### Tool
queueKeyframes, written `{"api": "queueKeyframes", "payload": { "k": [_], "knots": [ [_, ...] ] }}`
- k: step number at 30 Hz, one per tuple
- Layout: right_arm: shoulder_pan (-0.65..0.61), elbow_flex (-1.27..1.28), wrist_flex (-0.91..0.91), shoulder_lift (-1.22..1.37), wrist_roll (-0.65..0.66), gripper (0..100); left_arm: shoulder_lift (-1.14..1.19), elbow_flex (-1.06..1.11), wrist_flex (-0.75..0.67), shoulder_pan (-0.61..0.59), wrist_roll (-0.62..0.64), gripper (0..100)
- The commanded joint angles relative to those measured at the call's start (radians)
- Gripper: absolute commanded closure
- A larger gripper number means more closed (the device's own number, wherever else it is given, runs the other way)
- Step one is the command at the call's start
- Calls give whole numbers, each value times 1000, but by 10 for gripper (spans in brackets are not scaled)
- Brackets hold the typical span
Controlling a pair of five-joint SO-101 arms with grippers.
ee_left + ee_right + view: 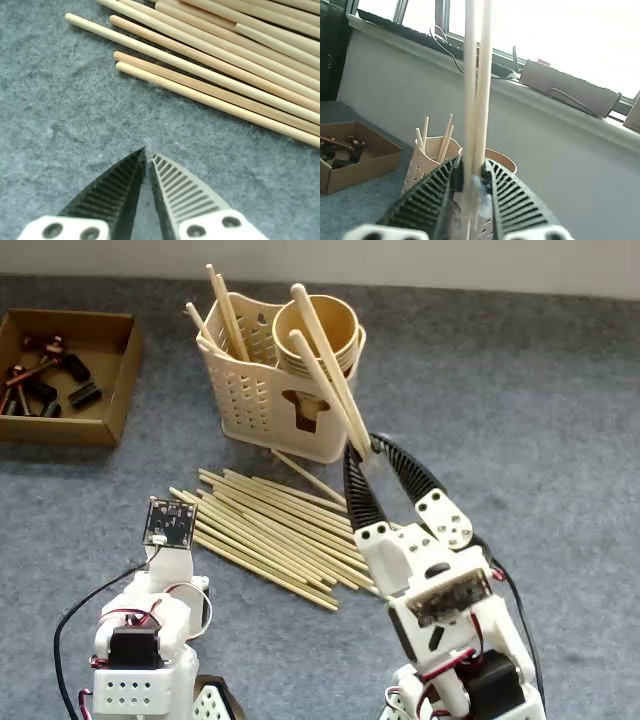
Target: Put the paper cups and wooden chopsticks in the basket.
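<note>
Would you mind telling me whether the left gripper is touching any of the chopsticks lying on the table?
Apart. The left wrist view shows bare grey mat between the left gripper and the nearest chopsticks.

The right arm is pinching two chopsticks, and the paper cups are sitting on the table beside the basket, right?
Not quite. The paper cups sit inside the basket, not beside it, as the high view shows. The right gripper does pinch two chopsticks.
</note>
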Motion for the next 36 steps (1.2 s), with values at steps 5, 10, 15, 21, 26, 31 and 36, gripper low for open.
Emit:
{"api": "queueKeyframes", "payload": {
  "k": [5,10,15,21,26,31,36],
  "knots": [
    [5,-168,-36,237,-63,993,-4,19,8,5,-5,994],
    [5,-289,-38,407,-112,993,-4,19,8,5,-5,994],
    [5,-401,-38,555,-163,993,-4,19,8,5,-5,994],
    [5,-536,-38,697,-207,993,-4,19,8,5,-5,994],
    [-1,-642,-87,832,-207,993,-4,19,8,5,-5,994],
    [-27,-705,-219,992,-207,993,-4,19,8,5,-5,994],
    [-59,-751,-331,1139,-206,993,-4,19,8,5,-5,994]
  ]
}}
